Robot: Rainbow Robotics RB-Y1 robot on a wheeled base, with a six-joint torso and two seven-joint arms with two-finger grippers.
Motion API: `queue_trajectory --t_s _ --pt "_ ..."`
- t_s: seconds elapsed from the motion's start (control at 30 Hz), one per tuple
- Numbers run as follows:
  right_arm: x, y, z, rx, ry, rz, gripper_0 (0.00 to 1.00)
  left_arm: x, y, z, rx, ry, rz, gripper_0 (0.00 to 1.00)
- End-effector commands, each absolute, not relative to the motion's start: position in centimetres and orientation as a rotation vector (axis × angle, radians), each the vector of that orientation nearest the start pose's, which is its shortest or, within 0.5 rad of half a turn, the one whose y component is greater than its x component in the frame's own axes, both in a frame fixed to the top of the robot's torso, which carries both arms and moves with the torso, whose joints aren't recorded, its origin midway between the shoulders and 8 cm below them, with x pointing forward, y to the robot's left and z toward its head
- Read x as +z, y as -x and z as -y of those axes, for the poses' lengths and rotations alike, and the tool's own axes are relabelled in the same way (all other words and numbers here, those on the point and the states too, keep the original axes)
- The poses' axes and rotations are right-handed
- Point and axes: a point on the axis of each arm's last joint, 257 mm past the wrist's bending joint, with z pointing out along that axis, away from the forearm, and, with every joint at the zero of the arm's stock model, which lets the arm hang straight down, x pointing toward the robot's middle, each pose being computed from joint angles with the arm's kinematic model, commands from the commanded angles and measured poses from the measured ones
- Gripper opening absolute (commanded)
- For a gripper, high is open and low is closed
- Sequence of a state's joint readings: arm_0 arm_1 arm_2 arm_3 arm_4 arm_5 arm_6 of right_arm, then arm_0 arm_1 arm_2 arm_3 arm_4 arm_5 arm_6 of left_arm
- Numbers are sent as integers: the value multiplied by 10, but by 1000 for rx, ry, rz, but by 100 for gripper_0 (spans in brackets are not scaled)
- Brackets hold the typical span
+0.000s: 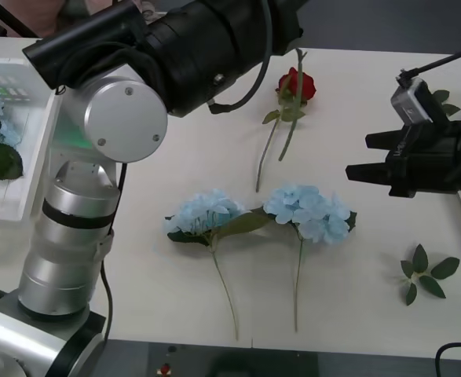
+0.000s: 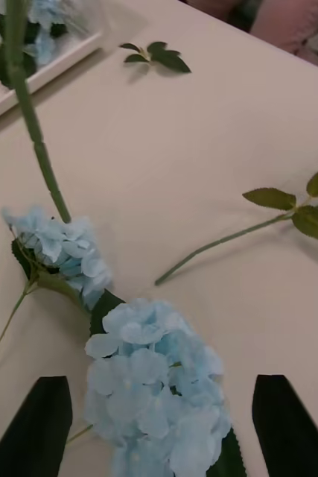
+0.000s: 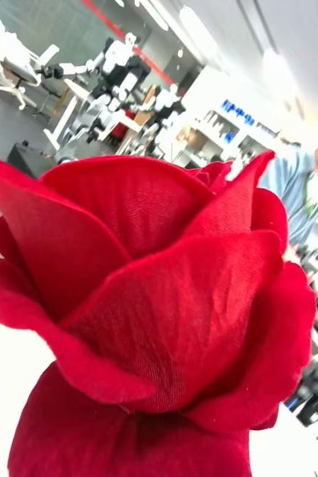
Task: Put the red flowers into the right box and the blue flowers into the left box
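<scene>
Right gripper (image 1: 354,157): black fingers spread wide, holding nothing, right of two blue flowers (image 1: 307,210) lying mid-table. Left gripper: fingers hidden, grip cannot be told; red rose bloom (image 3: 151,298) close against its camera. Red flower (image 1: 295,85) far centre. Left box (image 1: 27,169) far left, holding blue blooms.

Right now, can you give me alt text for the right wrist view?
The right tool, open, hovers over a blue hydrangea on the table. A second hydrangea lies beside it, with a green stem and leaf sprig beyond.
</scene>
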State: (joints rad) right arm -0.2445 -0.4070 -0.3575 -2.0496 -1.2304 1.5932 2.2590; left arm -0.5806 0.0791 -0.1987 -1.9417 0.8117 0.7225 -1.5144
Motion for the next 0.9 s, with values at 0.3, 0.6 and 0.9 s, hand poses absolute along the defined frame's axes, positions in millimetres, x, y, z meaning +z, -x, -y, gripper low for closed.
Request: queue_trajectory --t_s 0.3,0.6,0.9 --pt "-92 -417 167 778 985 -1669 100 96 -481 120 -1217 -316 -1349 0" --pt "-67 -426 160 791 955 -1616 100 94 -479 114 -1278 -306 -1368 0" --pt "-52 -443 145 845 942 -1603 100 91 -481 108 -1287 -304 -1379 0"
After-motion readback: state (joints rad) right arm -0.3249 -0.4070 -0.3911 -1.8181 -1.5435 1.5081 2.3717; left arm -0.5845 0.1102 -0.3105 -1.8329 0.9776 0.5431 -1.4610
